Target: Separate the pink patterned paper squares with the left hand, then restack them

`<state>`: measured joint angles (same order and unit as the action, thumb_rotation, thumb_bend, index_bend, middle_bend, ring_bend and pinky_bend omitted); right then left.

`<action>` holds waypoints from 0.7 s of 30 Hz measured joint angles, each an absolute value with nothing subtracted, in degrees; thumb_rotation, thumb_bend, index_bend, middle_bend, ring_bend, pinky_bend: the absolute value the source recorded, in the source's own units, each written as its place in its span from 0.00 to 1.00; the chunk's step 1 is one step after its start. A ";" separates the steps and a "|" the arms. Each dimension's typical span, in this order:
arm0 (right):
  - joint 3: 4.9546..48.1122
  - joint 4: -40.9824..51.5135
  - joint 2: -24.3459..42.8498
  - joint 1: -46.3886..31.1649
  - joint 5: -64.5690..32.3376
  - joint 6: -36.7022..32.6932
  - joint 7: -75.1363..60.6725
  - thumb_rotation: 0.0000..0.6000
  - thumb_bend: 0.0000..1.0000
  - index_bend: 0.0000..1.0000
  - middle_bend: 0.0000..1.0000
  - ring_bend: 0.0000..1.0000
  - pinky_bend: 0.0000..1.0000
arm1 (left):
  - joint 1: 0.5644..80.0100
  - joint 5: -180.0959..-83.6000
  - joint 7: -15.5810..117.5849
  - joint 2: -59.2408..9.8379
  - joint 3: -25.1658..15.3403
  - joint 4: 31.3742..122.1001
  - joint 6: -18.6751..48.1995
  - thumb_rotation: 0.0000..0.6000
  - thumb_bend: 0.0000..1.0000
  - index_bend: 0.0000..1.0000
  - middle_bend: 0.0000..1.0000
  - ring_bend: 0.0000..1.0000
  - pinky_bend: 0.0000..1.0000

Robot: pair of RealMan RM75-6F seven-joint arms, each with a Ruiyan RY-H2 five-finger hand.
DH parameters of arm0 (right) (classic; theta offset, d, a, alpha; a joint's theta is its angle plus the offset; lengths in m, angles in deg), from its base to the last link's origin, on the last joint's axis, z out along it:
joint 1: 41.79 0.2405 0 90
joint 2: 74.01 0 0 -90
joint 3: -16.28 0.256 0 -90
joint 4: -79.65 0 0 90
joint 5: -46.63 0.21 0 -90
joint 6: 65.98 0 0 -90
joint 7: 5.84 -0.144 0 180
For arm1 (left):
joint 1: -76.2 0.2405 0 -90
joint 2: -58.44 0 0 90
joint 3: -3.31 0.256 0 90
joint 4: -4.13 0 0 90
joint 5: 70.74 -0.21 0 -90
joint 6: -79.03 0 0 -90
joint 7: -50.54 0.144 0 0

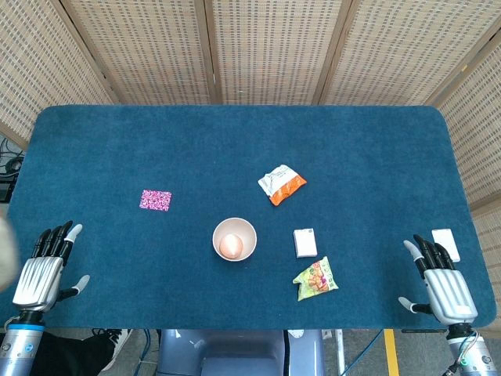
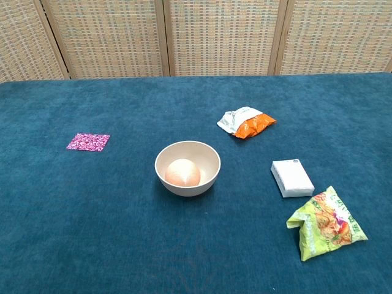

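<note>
Pink patterned paper squares (image 1: 155,200) lie as one flat stack on the blue worktop (image 1: 235,141), left of the bowl (image 1: 234,239) and well apart from it. The left hand (image 1: 43,270) rests at the near left edge, fingers apart, holding nothing; the right hand (image 1: 442,282) rests likewise at the near right. Thin sheets flush on nap give the fingers little edge, so both may lift together, or the stack may slide or crease under a press.

Chest view shows neither hand; paper squares (image 1: 155,200) seemingly one stack.
</note>
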<state>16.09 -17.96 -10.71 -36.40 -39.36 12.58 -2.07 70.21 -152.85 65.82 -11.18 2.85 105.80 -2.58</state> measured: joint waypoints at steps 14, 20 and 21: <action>16.20 -18.03 -10.70 -36.50 -39.63 13.05 -2.28 1.00 0.10 0.00 0.00 0.00 0.00 | 70.13 -152.87 65.56 -11.07 2.89 105.73 -2.31 1.00 0.27 0.04 0.00 0.00 0.00; 16.45 -17.26 -9.98 -36.64 -40.42 14.24 -2.59 1.00 0.10 0.00 0.00 0.00 0.00 | 70.03 -152.82 65.72 -11.10 2.92 105.67 -2.07 1.00 0.27 0.04 0.00 0.00 0.00; 16.50 -17.14 -9.89 -36.66 -40.57 14.44 -2.73 1.00 0.10 0.00 0.00 0.00 0.00 | 70.01 -152.79 65.76 -11.09 2.95 105.67 -1.98 1.00 0.27 0.04 0.00 0.00 0.00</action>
